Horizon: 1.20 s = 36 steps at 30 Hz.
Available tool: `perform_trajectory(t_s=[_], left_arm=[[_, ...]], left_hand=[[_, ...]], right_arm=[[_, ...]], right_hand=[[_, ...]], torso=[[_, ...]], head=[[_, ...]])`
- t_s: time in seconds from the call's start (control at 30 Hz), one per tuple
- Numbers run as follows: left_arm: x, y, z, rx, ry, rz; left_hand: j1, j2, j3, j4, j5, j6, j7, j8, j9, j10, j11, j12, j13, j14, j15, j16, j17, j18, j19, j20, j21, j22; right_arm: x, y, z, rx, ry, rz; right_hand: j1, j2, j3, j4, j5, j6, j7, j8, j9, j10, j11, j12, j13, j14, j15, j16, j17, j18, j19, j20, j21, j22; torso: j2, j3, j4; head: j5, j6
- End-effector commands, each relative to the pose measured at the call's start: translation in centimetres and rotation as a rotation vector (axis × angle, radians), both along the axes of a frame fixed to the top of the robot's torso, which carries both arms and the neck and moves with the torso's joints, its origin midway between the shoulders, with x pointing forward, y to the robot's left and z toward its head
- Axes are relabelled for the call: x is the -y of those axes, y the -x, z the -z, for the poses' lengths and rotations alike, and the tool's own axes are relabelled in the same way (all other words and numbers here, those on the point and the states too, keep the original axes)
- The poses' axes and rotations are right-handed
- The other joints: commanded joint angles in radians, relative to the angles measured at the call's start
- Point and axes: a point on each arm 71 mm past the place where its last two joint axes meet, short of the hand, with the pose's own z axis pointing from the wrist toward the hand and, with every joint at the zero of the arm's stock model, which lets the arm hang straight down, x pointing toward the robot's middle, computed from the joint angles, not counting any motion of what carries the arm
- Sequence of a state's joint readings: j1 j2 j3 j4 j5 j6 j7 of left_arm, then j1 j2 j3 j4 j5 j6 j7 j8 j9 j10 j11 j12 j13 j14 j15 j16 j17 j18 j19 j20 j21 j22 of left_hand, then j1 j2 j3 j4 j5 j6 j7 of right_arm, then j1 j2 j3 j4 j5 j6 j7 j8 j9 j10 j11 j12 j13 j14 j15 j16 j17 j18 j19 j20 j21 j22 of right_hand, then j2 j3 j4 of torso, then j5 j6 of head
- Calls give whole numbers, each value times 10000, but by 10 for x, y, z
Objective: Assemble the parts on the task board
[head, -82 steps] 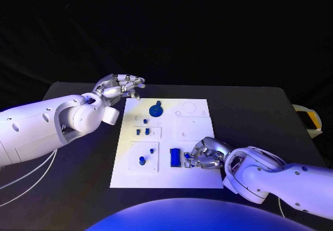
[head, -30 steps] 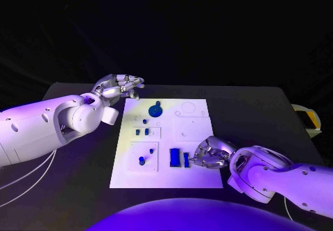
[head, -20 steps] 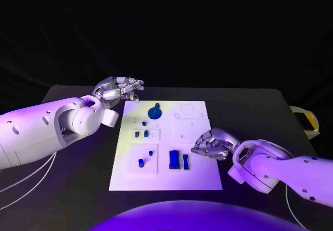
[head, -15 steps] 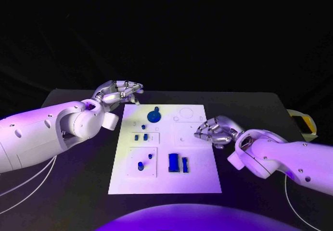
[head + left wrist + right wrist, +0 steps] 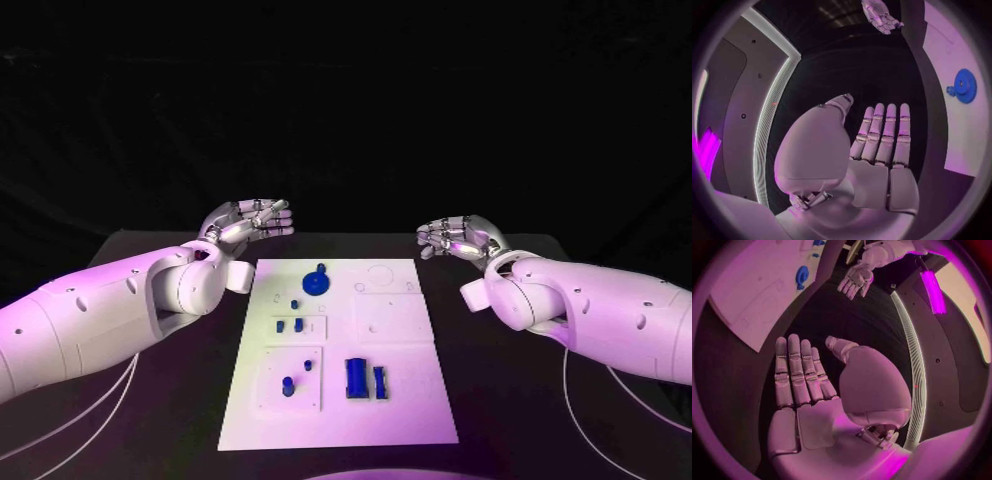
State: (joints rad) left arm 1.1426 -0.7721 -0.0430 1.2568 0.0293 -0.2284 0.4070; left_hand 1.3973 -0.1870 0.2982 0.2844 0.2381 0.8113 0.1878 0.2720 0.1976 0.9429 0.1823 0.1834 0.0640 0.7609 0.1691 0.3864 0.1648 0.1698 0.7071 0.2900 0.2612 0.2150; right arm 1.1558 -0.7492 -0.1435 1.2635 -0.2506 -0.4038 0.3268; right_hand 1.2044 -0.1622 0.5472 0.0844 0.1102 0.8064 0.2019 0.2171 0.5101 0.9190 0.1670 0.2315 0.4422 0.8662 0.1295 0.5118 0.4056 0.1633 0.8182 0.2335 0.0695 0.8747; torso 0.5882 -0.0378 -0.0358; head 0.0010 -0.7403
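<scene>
The white task board lies in the middle of the black table. On it are a blue gear at the far end, small blue pieces at mid-left, and two upright blue bars side by side near the front. My left hand hovers past the board's far left corner, fingers straight and apart, holding nothing. My right hand hovers past the far right corner, equally spread and empty. The left wrist view shows the left hand's flat palm and the gear. The right wrist view shows the right hand's palm.
The black table runs out on both sides of the board. Both white arms lie along the table's left and right sides. A low white square block with small blue pieces sits on the board's near left.
My right hand left the two blue bars, moved to the board's far right corner and spread its fingers. My left hand uncurled its fingers. The camera view has also shifted.
</scene>
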Motion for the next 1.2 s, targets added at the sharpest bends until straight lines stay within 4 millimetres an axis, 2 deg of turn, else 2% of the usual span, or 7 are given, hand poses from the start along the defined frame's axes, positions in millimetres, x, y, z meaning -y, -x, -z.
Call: perform_trajectory(t_s=[0.03, 0.13, 0.17, 0.33, 0.37, 0.5, 1.2], left_arm=[[-2, -5, 2, 413, 179, -965], [0, -8, 6, 455, 90, -1220], [3, -6, 7, 79, 3, -500], [7, -3, 7, 103, -51, -601], [9, -2, 7, 112, -72, -641], [18, 6, 8, 171, -195, -865], [63, 60, -1, 641, -940, -2164]], left_hand=[[5, 169, -366, 3, 61, -259, -67, -318, -156, -442, -116, -583, -15, -379, 230, -898, -302, -131, -126, 4, -665, -465], [89, 256, -591, 4, 68, -265, -25, -446, -214, -633, -225, -893, -17, -756, 272, -1391, -484, -218, -93, 4, -922, -659], [-4132, 1870, -2982, -2844, -2381, -8113, -1878, -2720, -1976, -9429, -1823, -1834, -640, -7609, -1691, -3864, -1648, -1698, -7071, -2900, -2612, -2150], [-5591, 1870, -2982, -2844, -2381, -8113, -1878, -2720, -1976, -9429, -1823, -1834, -640, -7609, -1691, -3864, -1648, -1698, -7071, -2900, -2612, -2150], [-5920, 1870, -2982, -2844, -2381, -8113, -1878, -2720, -1976, -9429, -1823, -1834, -640, -7609, -1691, -3864, -1648, -1698, -7071, -2900, -2612, -2150], [-13973, 1870, -2982, -2844, -2381, -8113, -1878, -2720, -1976, -9429, -1823, -1834, -640, -7609, -1691, -3864, -1648, -1698, -7071, -2900, -2612, -2150], [-13973, 1870, -2982, -2844, -2381, -8113, -1878, -2720, -1976, -9429, -1823, -1834, -640, -7609, -1691, -3864, -1648, -1698, -7071, -2900, -2612, -2150]], right_arm=[[0, -10, -2, 399, -1536, -129], [1, -18, 0, 491, -1649, -24], [3, -16, 2, 237, -588, 281], [-2, -12, 1, 307, -779, 417], [-4, -10, 0, 333, -852, 470], [-14, 0, -3, 465, -1255, 782], [-53, 49, -27, 752, -2663, 2187]], right_hand=[[41, 140, -118, -198, 1, 53, 199, -311, -362, 89, 92, -521, -1156, 50, 141, -1023, -641, 189, -269, 267, -78, -1017], [14, 297, -298, -350, 29, 155, 229, -559, -703, 254, 136, -804, -2104, 297, 212, -1742, -1119, 202, -495, 364, -80, -2078], [-3589, 1622, -5472, -844, -1102, -8064, -2019, -2171, -5101, -9190, -1670, -2315, -4422, -8662, -1295, -5118, -4056, -1633, -8182, -2335, -695, -8747], [-4852, 1622, -5472, -844, -1102, -8064, -2019, -2171, -5101, -9190, -1670, -2315, -4422, -8662, -1295, -5118, -4056, -1633, -8182, -2335, -695, -8747], [-12044, 1622, -5472, -844, -1102, -8064, -2019, -2171, -5101, -9190, -1670, -2315, -4422, -8662, -1295, -5118, -4056, -1633, -8182, -2335, -695, -8747], [-12044, 1622, -5472, -844, -1102, -8064, -2019, -2171, -5101, -9190, -1670, -2315, -4422, -8662, -1295, -5118, -4056, -1633, -8182, -2335, -695, -8747], [-12044, 1622, -5472, -844, -1102, -8064, -2019, -2171, -5101, -9190, -1670, -2315, -4422, -8662, -1295, -5118, -4056, -1633, -8182, -2335, -695, -8747]], torso=[[-101, 52, 6], [-91, 113, 24], [-63, 46, 5], [-119, 95, 57], [-141, 114, 77], [-264, 223, 193], [-440, 378, 358]], head=[[-26, 384], [-2, 558], [-17, 378], [-16, 530], [-16, 588], [-13, 925], [-10, 1403]])
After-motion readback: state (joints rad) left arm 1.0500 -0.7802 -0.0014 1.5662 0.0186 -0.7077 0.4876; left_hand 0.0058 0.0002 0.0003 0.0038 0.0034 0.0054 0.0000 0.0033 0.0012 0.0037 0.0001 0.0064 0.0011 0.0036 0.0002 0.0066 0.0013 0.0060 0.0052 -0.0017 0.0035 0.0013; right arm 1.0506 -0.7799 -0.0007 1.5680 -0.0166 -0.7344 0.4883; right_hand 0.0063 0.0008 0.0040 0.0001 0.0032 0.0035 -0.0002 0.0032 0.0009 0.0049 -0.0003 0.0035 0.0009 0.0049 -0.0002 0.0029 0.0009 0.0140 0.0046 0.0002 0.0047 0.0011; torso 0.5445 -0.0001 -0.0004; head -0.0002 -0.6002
